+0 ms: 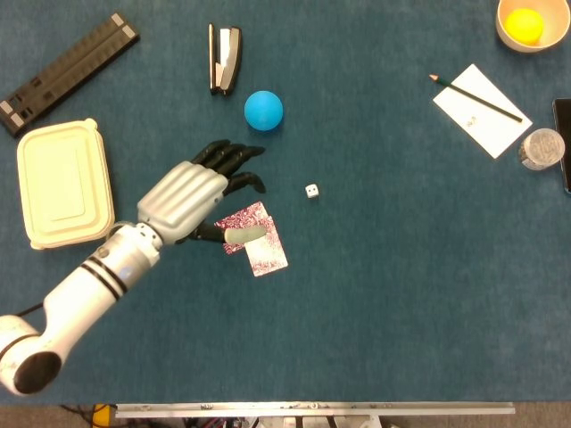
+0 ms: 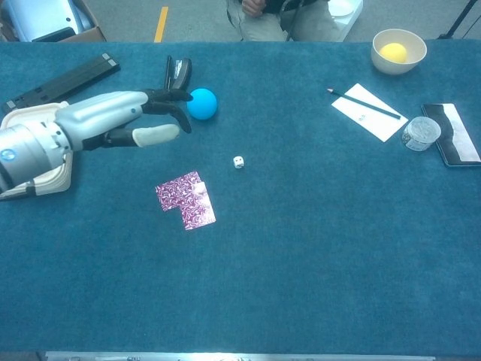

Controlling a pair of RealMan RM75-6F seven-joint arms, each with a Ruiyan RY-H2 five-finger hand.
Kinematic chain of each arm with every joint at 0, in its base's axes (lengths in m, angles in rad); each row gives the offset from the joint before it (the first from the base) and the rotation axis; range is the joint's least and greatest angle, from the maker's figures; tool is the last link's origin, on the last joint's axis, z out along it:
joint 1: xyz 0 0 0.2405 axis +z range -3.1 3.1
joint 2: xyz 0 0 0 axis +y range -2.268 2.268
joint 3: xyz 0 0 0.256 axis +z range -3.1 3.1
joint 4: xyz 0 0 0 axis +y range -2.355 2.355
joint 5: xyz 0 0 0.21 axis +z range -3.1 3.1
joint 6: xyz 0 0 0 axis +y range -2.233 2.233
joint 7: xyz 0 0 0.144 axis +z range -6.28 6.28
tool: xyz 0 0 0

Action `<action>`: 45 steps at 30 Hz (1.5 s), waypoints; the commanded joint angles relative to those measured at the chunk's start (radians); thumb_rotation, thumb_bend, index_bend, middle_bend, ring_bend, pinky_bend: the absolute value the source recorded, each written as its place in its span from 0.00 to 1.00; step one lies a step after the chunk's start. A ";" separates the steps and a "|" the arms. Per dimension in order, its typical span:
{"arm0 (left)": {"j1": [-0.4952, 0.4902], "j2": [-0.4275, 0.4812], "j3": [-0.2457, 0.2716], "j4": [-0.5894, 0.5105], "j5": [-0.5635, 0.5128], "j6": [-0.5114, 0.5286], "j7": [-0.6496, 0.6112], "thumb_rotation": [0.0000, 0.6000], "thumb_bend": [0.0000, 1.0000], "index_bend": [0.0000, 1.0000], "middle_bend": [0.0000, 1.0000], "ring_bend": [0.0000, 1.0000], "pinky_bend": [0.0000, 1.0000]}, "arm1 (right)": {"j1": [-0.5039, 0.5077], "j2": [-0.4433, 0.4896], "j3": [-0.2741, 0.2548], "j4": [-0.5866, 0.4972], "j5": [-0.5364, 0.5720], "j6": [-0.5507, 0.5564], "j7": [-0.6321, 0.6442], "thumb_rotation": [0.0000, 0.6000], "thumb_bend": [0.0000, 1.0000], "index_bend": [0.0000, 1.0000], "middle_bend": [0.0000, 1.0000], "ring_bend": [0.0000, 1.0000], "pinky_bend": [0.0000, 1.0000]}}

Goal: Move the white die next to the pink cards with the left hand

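Note:
The small white die (image 1: 311,191) (image 2: 238,162) lies on the blue cloth, right of and a little beyond the pink patterned cards (image 1: 259,243) (image 2: 186,200). My left hand (image 1: 192,194) (image 2: 128,119) hovers above the table with fingers spread and nothing in it. In the head view its thumb overlaps the cards' near-left part, and its fingertips point toward the die, still a short way left of it. The right hand is in neither view.
A blue ball (image 1: 263,110) and a black stapler (image 1: 224,59) lie beyond the hand. A cream lidded box (image 1: 62,181) and a black bar (image 1: 67,71) are at the left. Paper with a pencil (image 1: 479,108), a yellow-ball bowl (image 1: 530,24) and a clear cup (image 1: 541,148) sit far right.

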 commanded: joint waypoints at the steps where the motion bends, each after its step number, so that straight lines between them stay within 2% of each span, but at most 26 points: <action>1: -0.028 -0.045 -0.007 0.036 -0.044 -0.012 0.035 0.00 0.02 0.27 0.04 0.00 0.00 | 0.002 -0.001 -0.001 -0.001 -0.002 -0.002 -0.001 1.00 0.29 0.25 0.21 0.06 0.06; 7: -0.076 -0.121 -0.005 0.083 -0.120 -0.044 0.088 0.00 0.02 0.27 0.03 0.00 0.00 | 0.012 -0.006 -0.002 0.003 0.000 -0.018 0.001 1.00 0.29 0.25 0.21 0.06 0.06; 16: -0.142 -0.241 -0.007 0.159 -0.160 -0.068 0.123 0.00 0.02 0.27 0.01 0.00 0.00 | 0.013 -0.007 0.000 0.013 0.011 -0.021 0.008 1.00 0.29 0.25 0.21 0.06 0.06; 25: -0.210 -0.366 -0.016 0.289 -0.246 -0.081 0.198 0.00 0.02 0.20 0.00 0.00 0.00 | 0.016 -0.010 0.001 0.026 0.020 -0.028 0.022 1.00 0.29 0.25 0.21 0.06 0.06; 35: -0.245 -0.457 -0.001 0.380 -0.348 -0.067 0.274 0.00 0.02 0.19 0.00 0.00 0.00 | 0.016 -0.010 0.000 0.039 0.025 -0.031 0.038 1.00 0.29 0.25 0.21 0.06 0.06; 45: -0.268 -0.510 0.000 0.445 -0.383 -0.067 0.294 0.00 0.02 0.22 0.00 0.00 0.00 | 0.011 -0.005 0.000 0.044 0.032 -0.027 0.047 1.00 0.29 0.25 0.21 0.06 0.06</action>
